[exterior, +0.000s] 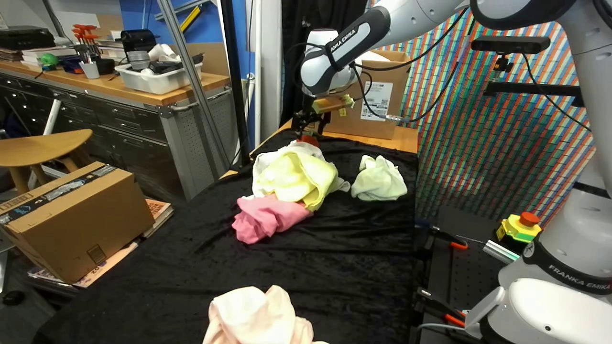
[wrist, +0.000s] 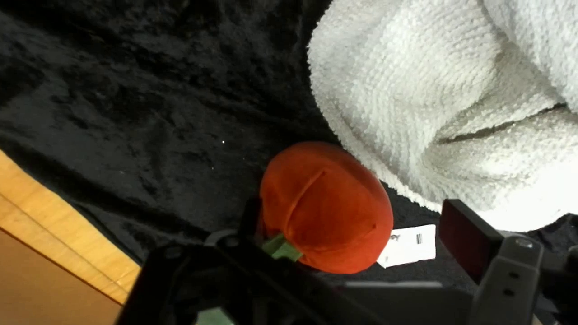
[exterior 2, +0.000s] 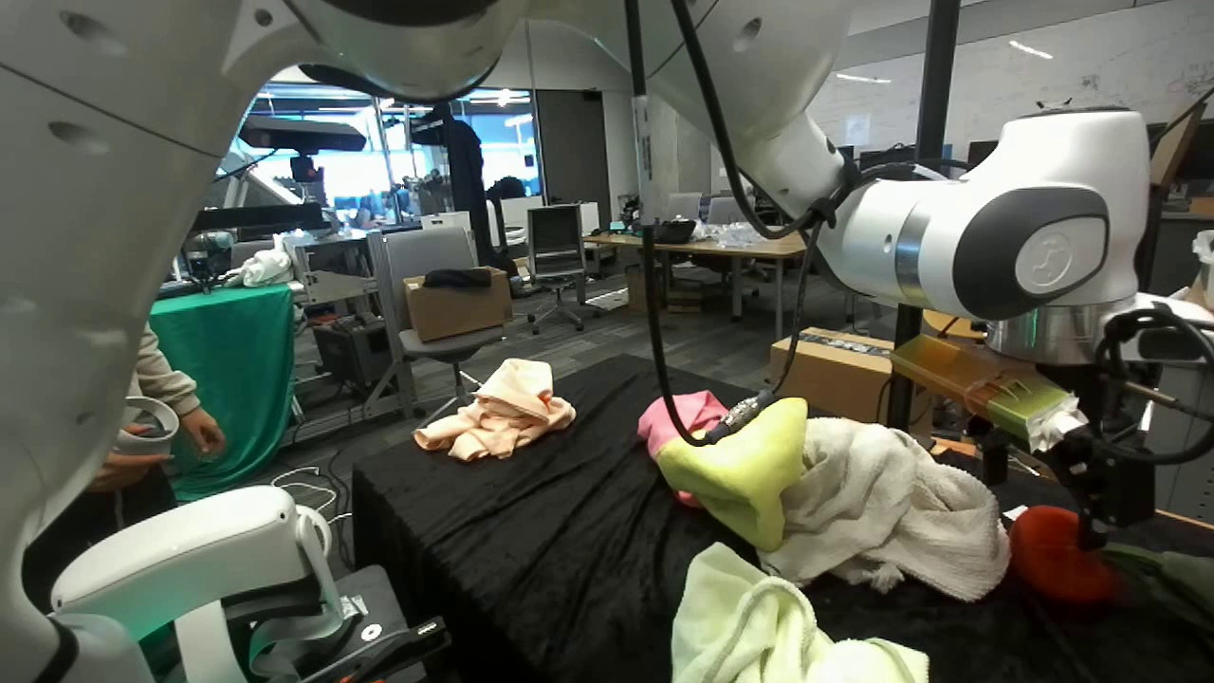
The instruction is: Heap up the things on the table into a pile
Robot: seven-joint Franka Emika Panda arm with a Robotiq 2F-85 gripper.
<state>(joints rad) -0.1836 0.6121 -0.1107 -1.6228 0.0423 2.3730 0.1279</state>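
On the black table (exterior: pixel 334 267), yellow (exterior: pixel 301 174), grey-white (exterior 2: pixel 892 503) and magenta pink (exterior: pixel 267 215) cloths lie heaped together as the pile. A pale yellow-green cloth (exterior: pixel 377 179) sits apart beside them, and a pale pink cloth (exterior: pixel 260 310) lies at the opposite end. The red-orange ball (wrist: pixel 325 207), with a green stem and a white tag (wrist: pixel 411 246), rests against or just beside the grey-white cloth's edge. My gripper (wrist: pixel 359 230) is open over the ball, one finger close against its stem side, the other well clear beyond the tag. Whether the near finger touches it I cannot tell.
A cardboard box (exterior: pixel 344 114) stands on the wooden surface (wrist: pixel 67 234) just past the table's far edge, near the gripper. Another box (exterior: pixel 81 220) is off the table's side. A cable (exterior 2: pixel 654 313) from the arm hangs low over the cloths. A person (exterior 2: pixel 180 408) is near the base.
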